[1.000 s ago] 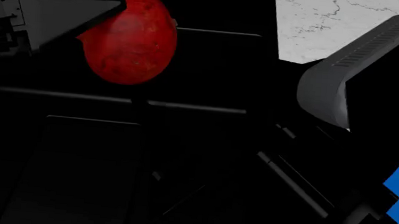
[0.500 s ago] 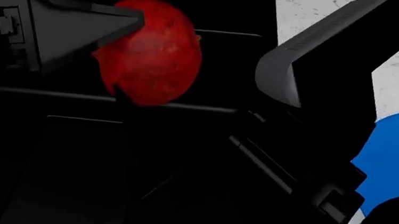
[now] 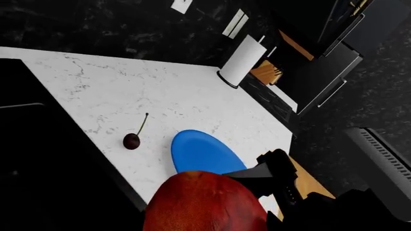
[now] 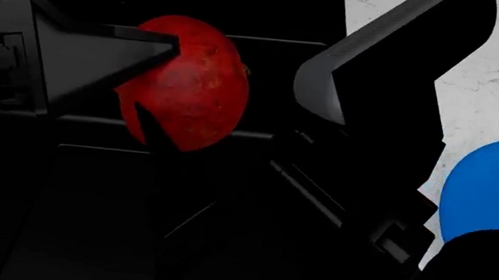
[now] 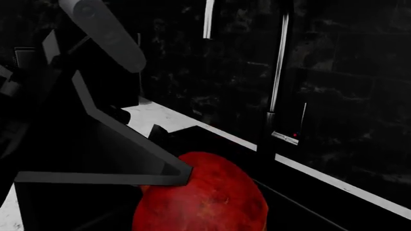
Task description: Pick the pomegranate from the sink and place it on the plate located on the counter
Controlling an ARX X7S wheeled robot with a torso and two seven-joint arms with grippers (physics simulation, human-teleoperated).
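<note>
Scene: the left gripper (image 4: 152, 79) holds the pomegranate (image 4: 192, 82) above the black sink (image 4: 268, 21), as the head view shows it.
Fruit: clear of the basin floor, pinched between two dark fingers (image 4: 118, 46); not yet on the plate (image 4: 486, 192).
Plate: bright blue, lying on the white marble counter (image 3: 160, 91) to the right of the sink; in the left wrist view it sits just beyond the fruit (image 3: 205, 204), with a small stemmed cherry (image 3: 132, 141) beside it.
Step in hand: the handover from left gripper to right above the sink, by my reading.
How to do the later carry to the plate well: hold the fruit level and high enough to pass the sink's edge, take it across to the middle of the blue disc, lower it until it touches, and only then let go; a round fruit dropped from a height is likely to roll off.
Left pincer: partly closed, its fingers pressed against the fruit's sides and bearing its weight.
Right pincer: its arm (image 4: 369, 102) crosses the head view beside the fruit, but the fingertips are lost in the dark; I cannot tell whether they are parted.
Hazard: the two grippers could knock together at the fruit.
</note>
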